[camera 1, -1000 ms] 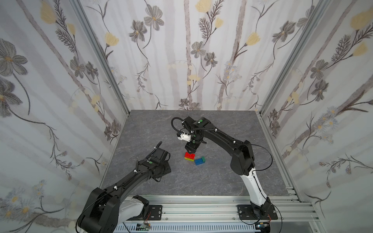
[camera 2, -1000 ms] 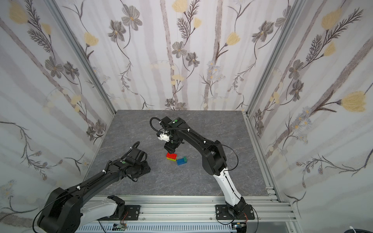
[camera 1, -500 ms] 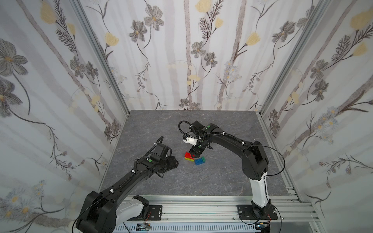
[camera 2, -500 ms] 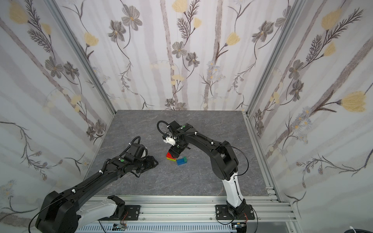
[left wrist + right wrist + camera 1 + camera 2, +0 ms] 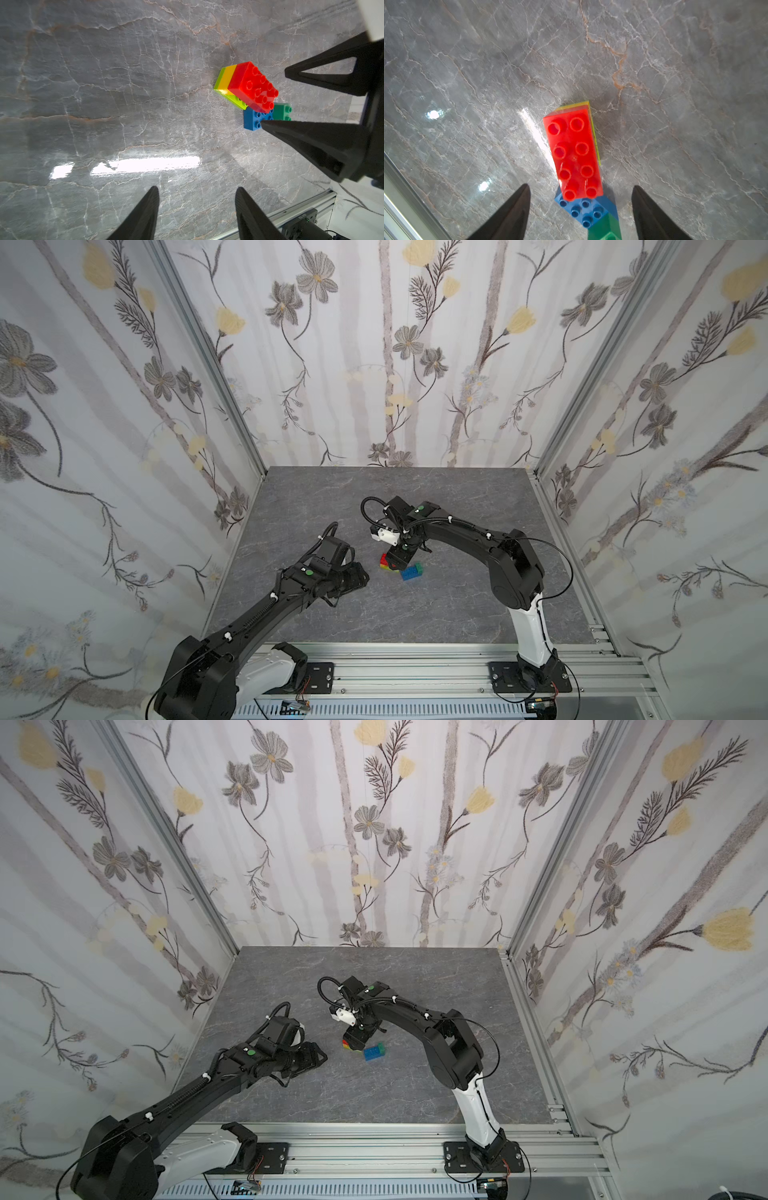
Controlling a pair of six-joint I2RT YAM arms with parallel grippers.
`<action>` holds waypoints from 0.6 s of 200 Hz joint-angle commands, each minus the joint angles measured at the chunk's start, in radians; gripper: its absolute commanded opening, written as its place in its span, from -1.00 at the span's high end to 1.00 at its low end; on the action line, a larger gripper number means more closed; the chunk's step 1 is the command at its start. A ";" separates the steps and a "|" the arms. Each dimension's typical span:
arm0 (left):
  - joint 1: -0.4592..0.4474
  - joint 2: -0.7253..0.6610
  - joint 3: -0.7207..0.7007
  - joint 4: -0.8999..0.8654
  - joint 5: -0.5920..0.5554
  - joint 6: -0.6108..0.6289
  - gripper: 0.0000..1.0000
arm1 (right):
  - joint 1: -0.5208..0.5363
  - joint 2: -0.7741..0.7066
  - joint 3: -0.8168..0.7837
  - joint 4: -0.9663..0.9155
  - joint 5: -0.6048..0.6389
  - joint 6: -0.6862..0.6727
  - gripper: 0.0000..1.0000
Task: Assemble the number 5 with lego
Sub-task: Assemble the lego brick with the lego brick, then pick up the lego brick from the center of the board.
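Right hand (image 5: pixel 580 185) over grey marbled tabletop (image 5: pixel 675 62)

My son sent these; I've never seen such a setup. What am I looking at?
Two black robot arms reach over a grey table inside flowered walls. The two wide pictures come from two cameras overhead; the two close-ups come from cameras on the arms' wrists. On the table lie toy bricks: a stack of red, yellow and lime green, with a blue brick and a dark green brick beside it. The right gripper hovers open above the stack; the left gripper is open too, off to the side. Neither holds anything.
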 commanded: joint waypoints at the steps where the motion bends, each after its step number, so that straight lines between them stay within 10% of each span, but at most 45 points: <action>1: -0.001 -0.003 -0.003 0.005 -0.017 -0.005 -0.17 | 0.004 0.024 -0.001 0.011 0.018 0.008 -0.46; 120: 0.000 -0.032 -0.045 -0.003 -0.047 -0.016 -0.13 | 0.026 0.098 -0.004 0.019 0.047 0.020 -0.09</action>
